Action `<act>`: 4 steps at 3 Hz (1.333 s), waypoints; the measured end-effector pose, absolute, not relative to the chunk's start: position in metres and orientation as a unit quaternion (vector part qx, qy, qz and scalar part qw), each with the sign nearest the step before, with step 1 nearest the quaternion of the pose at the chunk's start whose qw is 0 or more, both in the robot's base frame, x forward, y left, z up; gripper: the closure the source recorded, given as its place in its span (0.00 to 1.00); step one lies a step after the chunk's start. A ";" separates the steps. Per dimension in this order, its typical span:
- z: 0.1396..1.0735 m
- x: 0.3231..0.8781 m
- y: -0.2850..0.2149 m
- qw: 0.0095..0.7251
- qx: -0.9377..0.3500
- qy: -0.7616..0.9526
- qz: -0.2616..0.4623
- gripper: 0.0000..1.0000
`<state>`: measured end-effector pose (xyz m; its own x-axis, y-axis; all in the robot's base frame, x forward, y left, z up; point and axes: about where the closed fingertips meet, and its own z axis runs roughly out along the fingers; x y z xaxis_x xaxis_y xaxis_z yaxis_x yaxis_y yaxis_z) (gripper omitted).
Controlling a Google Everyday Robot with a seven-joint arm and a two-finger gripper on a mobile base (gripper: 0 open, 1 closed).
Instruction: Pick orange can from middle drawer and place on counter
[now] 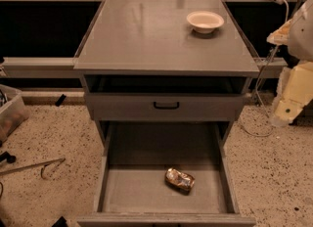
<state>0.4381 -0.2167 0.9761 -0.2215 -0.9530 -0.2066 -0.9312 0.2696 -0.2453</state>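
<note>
The pale cream pincer [287,104] hangs at the right edge of the scene, off the side of the cabinet and higher than the shallow grey upper drawer front with the black handle [166,105]. It is fully open. Well below it and off to the left, the small shiny orange-gold metal can [179,180] lies, seemingly on its side, on the floor of the wide, deep grey metal middle drawer [142,192], which stands pulled out. The broad flat grey bench [146,40] sits left of the pincer, with a round white bowl [205,21] near its far corner. The can looks dented, so a grip may slip or roll it. The tall drawer walls and the upper drawer overhead could snag the arm, and a careless set-down might knock the bowl.
</note>
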 end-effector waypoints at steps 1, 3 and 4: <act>0.976 0.438 -0.217 0.159 -0.603 0.781 -0.034 0.00; 0.926 0.442 -0.212 0.189 -0.571 0.799 -0.005 0.00; 0.853 0.438 -0.195 0.197 -0.543 0.815 0.034 0.00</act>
<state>0.4376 -0.1947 0.8531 -0.3315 -0.8727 -0.3585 -0.8994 0.4071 -0.1593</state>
